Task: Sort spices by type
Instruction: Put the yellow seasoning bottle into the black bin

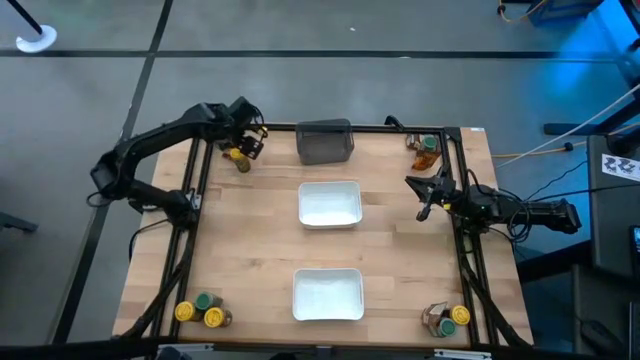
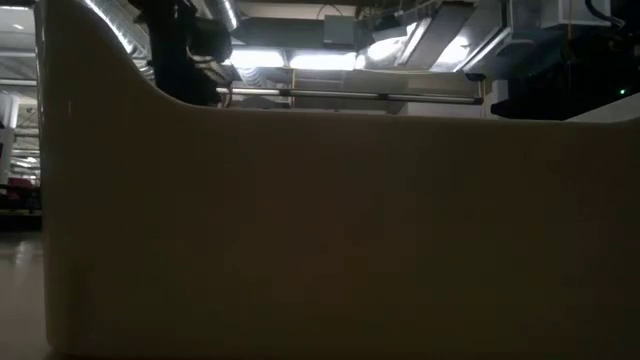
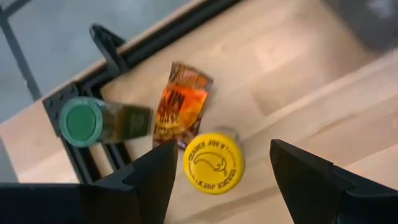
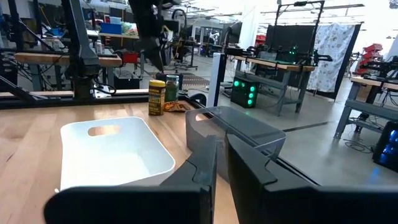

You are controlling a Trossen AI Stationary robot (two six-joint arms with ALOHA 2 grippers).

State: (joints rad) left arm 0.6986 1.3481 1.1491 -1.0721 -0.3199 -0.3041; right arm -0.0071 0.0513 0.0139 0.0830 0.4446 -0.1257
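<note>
Yellow-lidded jar [image 3: 213, 163] is seen upright at the table's [image 1: 250, 250] far left corner, just beside an orange-brown sachet [image 3: 181, 104] and a standing green-lidded jar [image 3: 102, 121]. The left gripper [image 3: 217, 171] is held above it, fingers spread wide to either side of the lid, nothing grasped. The jar is judged light, rigid and somewhat slippery; it is best taken across the lid or just beneath. The right gripper [image 4: 221, 165] is parked by the right edge, fingers nearly together, empty.
</note>
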